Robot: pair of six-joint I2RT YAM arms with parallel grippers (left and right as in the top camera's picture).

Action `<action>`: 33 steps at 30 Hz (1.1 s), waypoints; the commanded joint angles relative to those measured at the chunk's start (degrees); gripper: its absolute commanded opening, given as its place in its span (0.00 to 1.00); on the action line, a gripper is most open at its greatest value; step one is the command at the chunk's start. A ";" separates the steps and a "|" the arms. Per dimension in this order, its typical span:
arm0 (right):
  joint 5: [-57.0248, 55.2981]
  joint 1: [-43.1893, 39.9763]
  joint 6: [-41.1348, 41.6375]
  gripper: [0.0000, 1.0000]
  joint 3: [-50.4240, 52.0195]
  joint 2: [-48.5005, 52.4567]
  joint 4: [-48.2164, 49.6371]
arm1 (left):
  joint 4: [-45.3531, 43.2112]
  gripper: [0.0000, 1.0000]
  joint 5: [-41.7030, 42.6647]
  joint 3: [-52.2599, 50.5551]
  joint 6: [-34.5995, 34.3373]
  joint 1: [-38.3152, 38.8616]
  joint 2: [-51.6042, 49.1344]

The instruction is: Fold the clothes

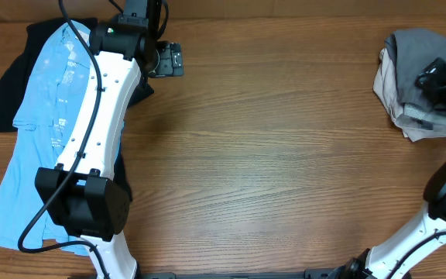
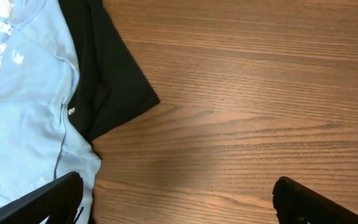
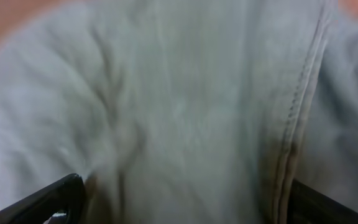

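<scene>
Blue shirt [image 1: 45, 101] on black shirt [image 1: 2, 93], rumpled grey shorts [image 1: 415, 43], left claw [image 2: 179, 193] and right claw [image 3: 185, 190] agape

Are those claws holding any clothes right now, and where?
Nothing is held. The left gripper stands open over bare table beside the light blue shirt; the right gripper is open over the grey garment, not closed on it.

Overhead straight down, whole table [image 1: 285, 155]. Left wrist high over bare table beside light blue shirt [image 2: 23, 106], shared with overhead. Right wrist tight against grey garment [image 3: 179, 112].

Left gripper [image 2: 176, 190], right gripper [image 3: 185, 190] open
</scene>
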State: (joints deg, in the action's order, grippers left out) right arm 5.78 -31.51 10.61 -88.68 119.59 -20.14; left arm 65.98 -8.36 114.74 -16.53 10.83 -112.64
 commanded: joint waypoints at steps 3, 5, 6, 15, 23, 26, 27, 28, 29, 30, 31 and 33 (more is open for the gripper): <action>-12.31 1.84 9.70 1.00 2.62 0.46 -1.01 | -0.22 1.00 0.48 -0.26 -0.85 -0.31 -0.50; -13.90 1.81 9.55 1.00 2.60 0.44 0.39 | -0.22 1.00 0.48 -0.26 -0.83 -0.31 -0.50; -15.02 1.62 9.55 1.00 2.40 0.35 1.18 | -0.22 1.00 0.48 -0.26 -0.83 -0.31 -0.50; -16.65 -0.72 8.55 1.00 -4.02 -6.05 -0.50 | -0.20 1.00 0.48 -0.26 -0.83 -0.31 -0.50; -8.85 0.39 7.37 1.00 -5.38 -20.06 -3.52 | -0.20 1.00 0.48 -0.26 -0.83 -0.31 -0.50; 2.08 1.40 7.39 1.00 -5.38 -25.79 -5.75 | -0.20 1.00 0.48 -0.26 -0.83 -0.31 -0.50; 6.75 1.84 7.39 1.00 -5.35 -27.54 -6.56 | -0.20 1.00 0.48 -0.26 -0.83 -0.31 -0.50; 12.07 2.38 7.41 1.00 -5.38 -29.18 -7.45 | -0.22 1.00 0.48 -0.26 -0.83 -0.31 -0.50; 18.18 2.97 7.41 1.00 -5.38 -30.84 -8.41 | -0.20 1.00 0.48 -0.26 -0.83 -0.31 -0.50; 24.81 3.65 7.43 1.00 -5.35 -32.57 -9.86 | -0.22 1.00 0.48 -0.26 -0.83 -0.31 -0.50; 31.08 4.37 7.45 1.00 -5.35 -34.21 -11.43 | -0.22 1.00 0.48 -0.26 -0.83 -0.31 -0.50; 42.40 5.99 7.45 1.00 -5.35 -36.98 -14.80 | -0.20 1.00 0.48 -0.26 -0.83 -0.31 -0.50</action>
State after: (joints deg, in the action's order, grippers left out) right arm 24.82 -27.53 18.20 -93.38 85.62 -32.91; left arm 65.95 -8.36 114.74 -16.53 10.83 -112.64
